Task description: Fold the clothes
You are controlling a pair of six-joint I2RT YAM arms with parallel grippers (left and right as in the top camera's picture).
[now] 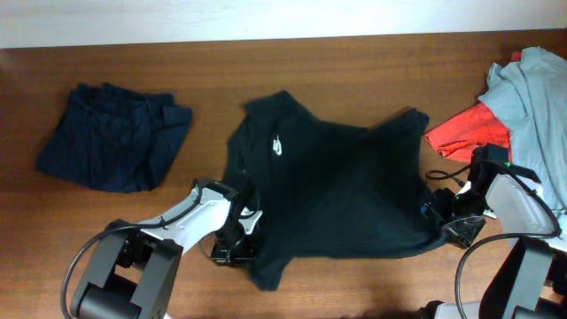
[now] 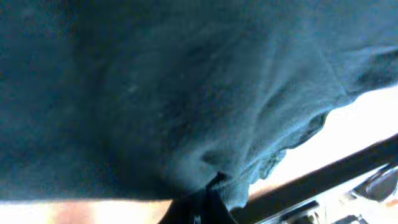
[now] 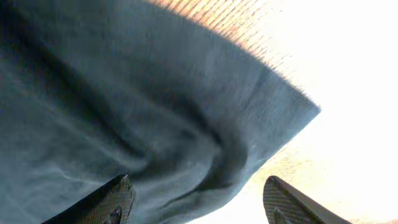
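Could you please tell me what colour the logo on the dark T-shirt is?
The logo on the T-shirt is white, clearest in the overhead view.

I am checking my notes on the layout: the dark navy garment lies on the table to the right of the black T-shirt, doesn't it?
Not quite: the dark navy garment lies on the table to the left of the black T-shirt, not to its right, as the overhead view shows.

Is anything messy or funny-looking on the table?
Yes. The black T-shirt lies crooked and rumpled in the middle, not flat. At the right edge, a red cloth and grey clothes sit in a loose heap.
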